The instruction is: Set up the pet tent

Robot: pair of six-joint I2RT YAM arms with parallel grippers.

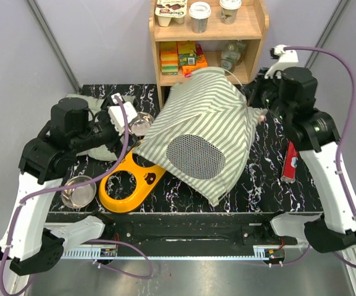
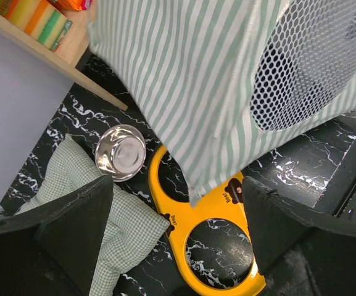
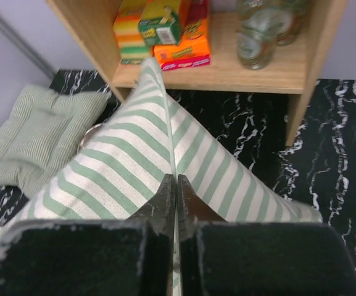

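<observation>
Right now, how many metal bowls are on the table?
2. One metal bowl sits near the front-left edge of the table, left of the yellow bowl holder. The other bowl sits farther back, between the green cushion and the pet tent. The tent could hide more.

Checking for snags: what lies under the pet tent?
One end of the yellow bowl holder passes under the pet tent's lower edge; anything farther beneath the fabric is covered.

The top external view looks down from overhead, near side; both wrist views sit close, facing the shelf [image 3: 245,77]. All three share the pet tent [image 1: 196,123].
</observation>
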